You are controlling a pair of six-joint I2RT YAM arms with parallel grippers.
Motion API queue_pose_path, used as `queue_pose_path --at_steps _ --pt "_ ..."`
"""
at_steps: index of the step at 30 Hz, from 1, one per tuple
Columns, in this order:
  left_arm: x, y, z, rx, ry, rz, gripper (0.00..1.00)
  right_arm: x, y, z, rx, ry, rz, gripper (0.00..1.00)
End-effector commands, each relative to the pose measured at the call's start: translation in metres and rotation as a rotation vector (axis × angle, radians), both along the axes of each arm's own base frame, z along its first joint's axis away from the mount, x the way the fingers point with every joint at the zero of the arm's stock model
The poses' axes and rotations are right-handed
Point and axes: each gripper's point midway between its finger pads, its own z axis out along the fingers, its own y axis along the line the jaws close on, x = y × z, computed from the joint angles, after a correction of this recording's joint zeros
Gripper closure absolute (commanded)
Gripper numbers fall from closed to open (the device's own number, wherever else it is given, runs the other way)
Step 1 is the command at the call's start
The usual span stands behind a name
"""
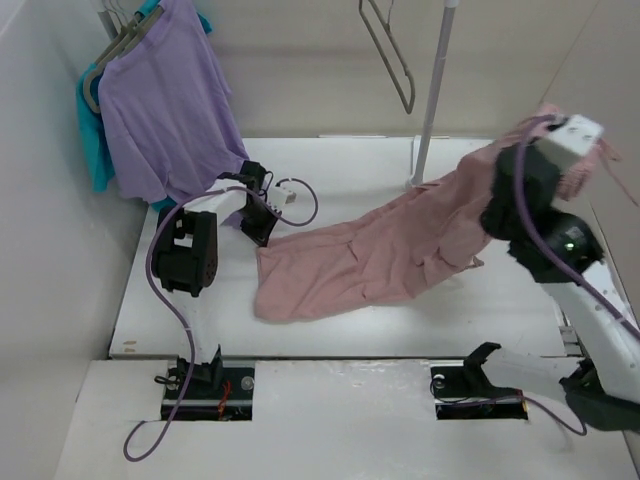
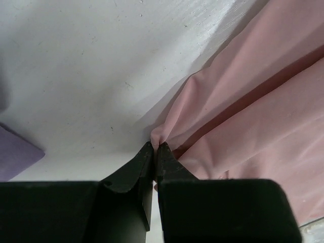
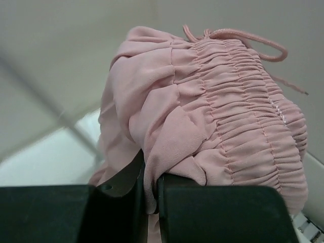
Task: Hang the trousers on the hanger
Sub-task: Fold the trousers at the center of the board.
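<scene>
Trousers [image 1: 370, 255], pink, spread diagonally across table [image 1: 330, 160], centre to right of top view. Waistband end held raised at upper right, fabric gripped between clenched jaws of right gripper [image 3: 151, 177]. Left gripper [image 2: 156, 147] clenched on corner of leg hem, centre-left, low at table surface. Hanger [image 1: 388, 50], thin grey, hung at top centre beside pole [image 1: 433, 90], apart from trousers. Purple shirt [image 1: 165, 100] hung at upper left.

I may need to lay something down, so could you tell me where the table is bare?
Bare: the far strip of table between purple shirt and pole, and the near strip in front of the trousers. Crowded: the middle.
</scene>
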Motion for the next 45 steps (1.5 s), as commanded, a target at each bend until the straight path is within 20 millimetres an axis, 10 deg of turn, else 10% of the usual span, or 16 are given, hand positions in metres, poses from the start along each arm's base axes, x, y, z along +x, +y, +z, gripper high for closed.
queue_pose_path --at_steps 1,11,15,21,27,33,39,45 --pt "-0.007 -0.003 -0.013 -0.010 0.042 -0.019 1.00 0.004 0.070 -0.018 -0.147 0.073 0.094 1.00" --pt "-0.013 -0.006 -0.017 -0.030 0.058 -0.022 1.00 -0.019 0.330 -0.111 -0.403 0.141 0.539 1.00" --pt "-0.015 -0.005 -0.017 -0.027 0.065 -0.031 1.00 -0.011 0.407 -0.187 -0.493 0.261 0.701 1.00" --pt "-0.009 0.015 -0.007 -0.042 0.063 0.051 1.00 -0.017 0.427 -0.282 -0.476 0.477 0.763 1.00" --pt "-0.002 0.015 -0.006 -0.052 0.064 0.069 0.86 -0.063 0.477 -0.345 -0.499 0.616 0.999 1.00" --pt "0.021 0.020 0.012 -0.057 -0.008 0.096 0.71 -0.088 0.513 -0.352 -0.472 0.673 1.265 0.31" --pt "0.049 0.042 0.047 -0.068 -0.122 0.172 0.53 -0.117 0.548 -0.310 -0.552 0.608 1.465 0.16" --pt "0.080 0.078 0.108 -0.122 -0.356 0.291 0.33 -0.143 0.562 -0.324 -0.701 0.671 1.625 0.12"
